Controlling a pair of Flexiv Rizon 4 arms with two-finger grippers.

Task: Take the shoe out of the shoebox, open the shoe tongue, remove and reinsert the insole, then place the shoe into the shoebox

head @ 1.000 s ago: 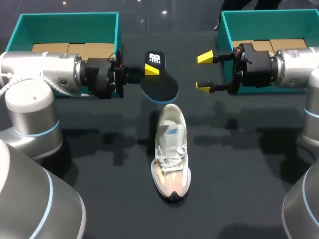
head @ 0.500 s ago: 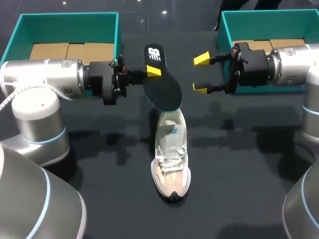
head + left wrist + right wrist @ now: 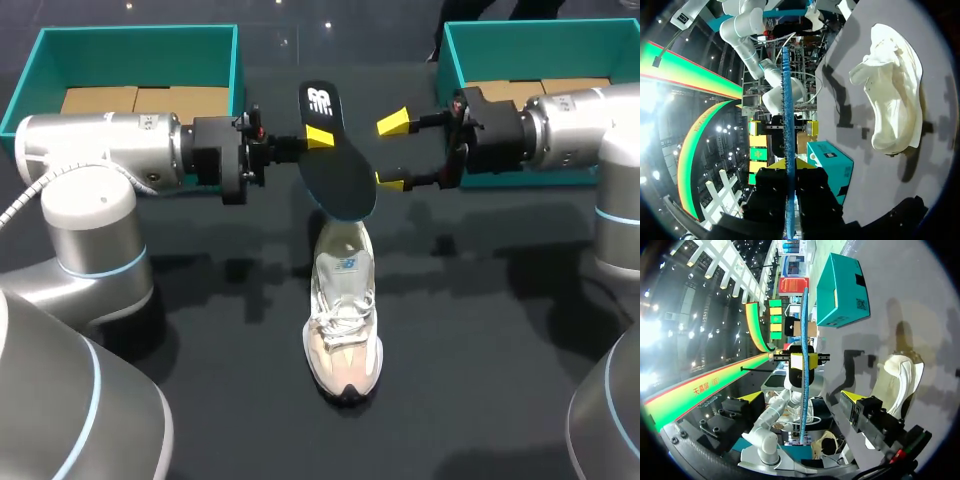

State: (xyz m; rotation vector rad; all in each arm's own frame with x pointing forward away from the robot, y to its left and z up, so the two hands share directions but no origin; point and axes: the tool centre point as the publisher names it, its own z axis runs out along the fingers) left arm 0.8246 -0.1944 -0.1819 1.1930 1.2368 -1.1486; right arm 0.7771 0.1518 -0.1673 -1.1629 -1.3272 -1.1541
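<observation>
A white and beige shoe (image 3: 343, 310) lies on the dark table, toe toward the front edge. Above its heel hangs a black insole (image 3: 336, 165) with a white logo, and my left gripper (image 3: 320, 136) is shut on its edge. From the left wrist the insole (image 3: 788, 150) shows edge-on as a blue strip between the fingers, with the shoe (image 3: 890, 95) off to the side. My right gripper (image 3: 391, 152) stands wide open just right of the insole, not touching it. The right wrist view has the insole (image 3: 803, 365) straight ahead of the open fingers (image 3: 852, 396), beside the shoe (image 3: 895, 380).
A teal shoebox (image 3: 140, 60) stands at the back left behind my left arm. A second teal shoebox (image 3: 540, 50) stands at the back right behind my right arm. Both hold brown cardboard.
My left arm has carried the insole to the right and nearer the shoe's heel. My right gripper has shifted left toward the insole, still open.
</observation>
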